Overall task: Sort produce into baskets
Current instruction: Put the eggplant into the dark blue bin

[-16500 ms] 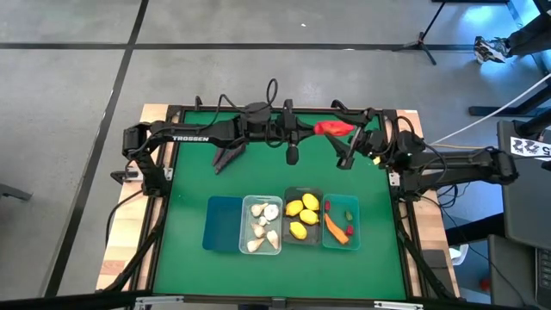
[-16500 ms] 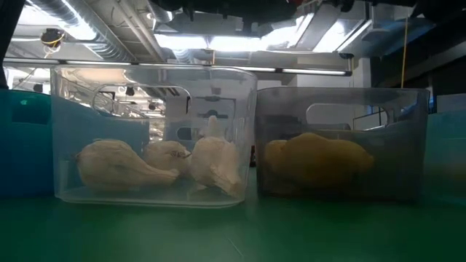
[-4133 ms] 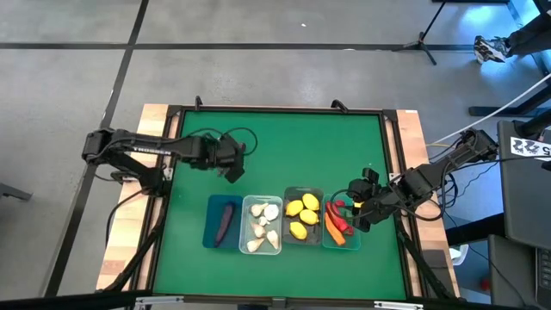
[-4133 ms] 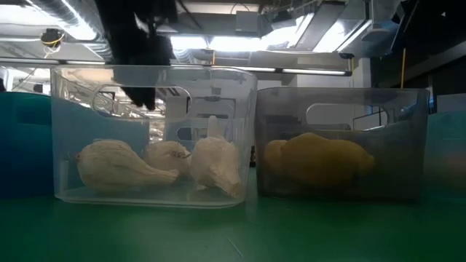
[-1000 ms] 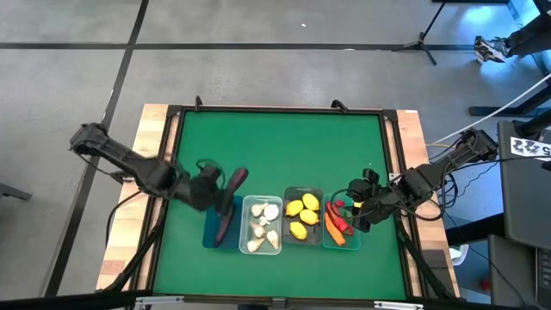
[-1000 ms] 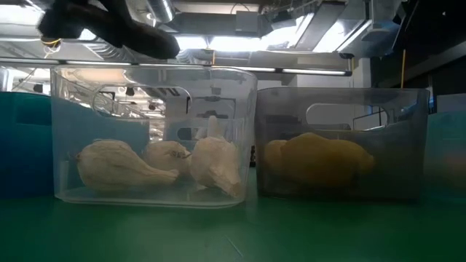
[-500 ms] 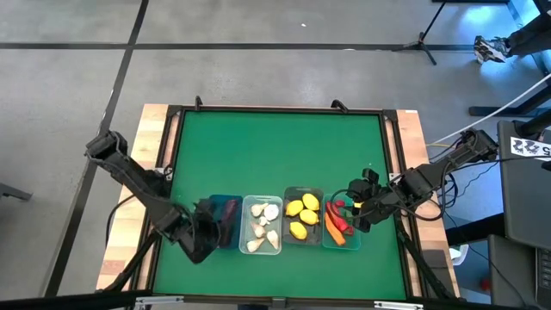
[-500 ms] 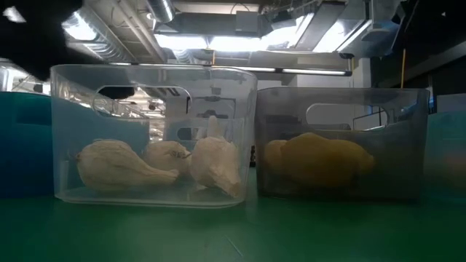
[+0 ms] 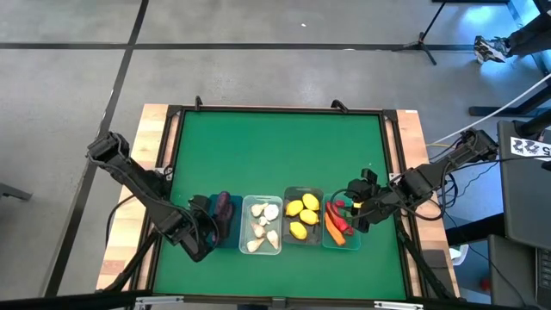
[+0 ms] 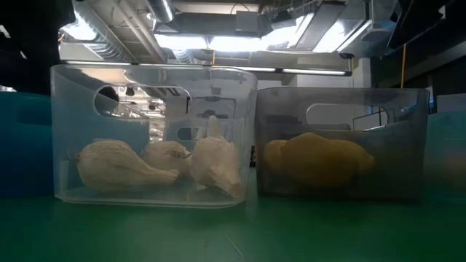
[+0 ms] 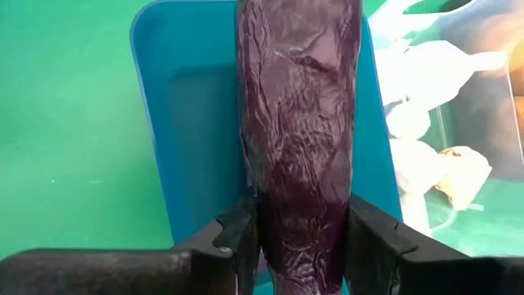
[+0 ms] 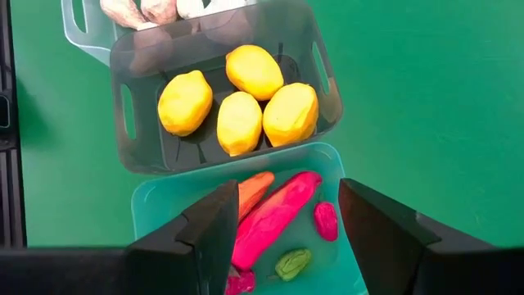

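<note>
1. A green table with a wooden border stands on a grey concrete floor, and a tripod foot shows out toward 1 o'clock.
2. Four bins sit in a touching row at about 6 o'clock from the table's middle: a blue bin, a clear bin, a dark grey bin and a teal bin.
3. The left gripper is at 7 o'clock, right at the blue bin's near end, and its fingers are clamped on a dark purple eggplant.
4. The eggplant lies lengthwise over the inside of the blue bin, its wrinkled skin pressed between the two dark fingers.
5. Whitish garlic bulbs rest on the clear bin's floor.
6. Four yellow lemons are bunched together in the dark grey bin.
7. A red pepper, an orange carrot and a few smaller red and green pieces lie in the teal bin.
8. The right gripper hangs at 4 o'clock, over the teal bin's outer edge, fingers half open and holding nothing.
</note>
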{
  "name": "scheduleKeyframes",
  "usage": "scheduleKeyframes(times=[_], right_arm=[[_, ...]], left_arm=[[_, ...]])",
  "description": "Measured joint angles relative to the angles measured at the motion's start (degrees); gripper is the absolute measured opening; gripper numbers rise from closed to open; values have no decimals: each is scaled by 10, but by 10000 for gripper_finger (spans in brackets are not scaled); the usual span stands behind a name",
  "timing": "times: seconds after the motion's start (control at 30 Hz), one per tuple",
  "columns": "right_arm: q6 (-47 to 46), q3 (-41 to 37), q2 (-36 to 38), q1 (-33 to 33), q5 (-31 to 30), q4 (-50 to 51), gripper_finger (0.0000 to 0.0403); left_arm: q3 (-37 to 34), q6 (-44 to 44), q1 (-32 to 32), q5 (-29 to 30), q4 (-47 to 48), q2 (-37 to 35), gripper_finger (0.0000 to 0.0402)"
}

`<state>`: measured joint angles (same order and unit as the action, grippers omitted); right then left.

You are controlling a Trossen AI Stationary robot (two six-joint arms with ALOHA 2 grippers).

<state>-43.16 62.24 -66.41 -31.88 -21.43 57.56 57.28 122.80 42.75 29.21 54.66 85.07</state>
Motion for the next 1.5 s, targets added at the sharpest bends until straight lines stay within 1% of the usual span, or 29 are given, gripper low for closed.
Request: scheduleKeyframes(times=[0.3, 0.4, 0.57, 0.83, 0.97, 1.2, 1.3, 1.37, 1.5], right_arm=[[0, 0, 0, 0, 0, -4, 209], [0, 0, 0, 0, 0, -4, 209], [0, 0, 0, 0, 0, -4, 209], [1, 0, 0, 0, 0, -4, 209], [1, 0, 0, 0, 0, -4, 209], [1, 0, 0, 0, 0, -4, 209], [1, 0, 0, 0, 0, -4, 209], [10, 0, 0, 0, -1, -6, 209], [46, 0, 0, 0, -26, -29, 209]], left_arm=[[0, -2, -2, -14, -10, 2, 129], [0, -2, 0, -16, -19, 17, 129], [0, -2, 0, -46, -19, 42, 129], [0, -2, 0, -46, -4, 42, 131], [0, -2, 0, -46, -4, 42, 151], [0, -15, 0, -46, -4, 42, 215], [0, -19, 0, -46, -4, 42, 236], [0, -19, 0, -46, -2, 41, 245], [0, -36, -1, -46, 0, 17, 251]])
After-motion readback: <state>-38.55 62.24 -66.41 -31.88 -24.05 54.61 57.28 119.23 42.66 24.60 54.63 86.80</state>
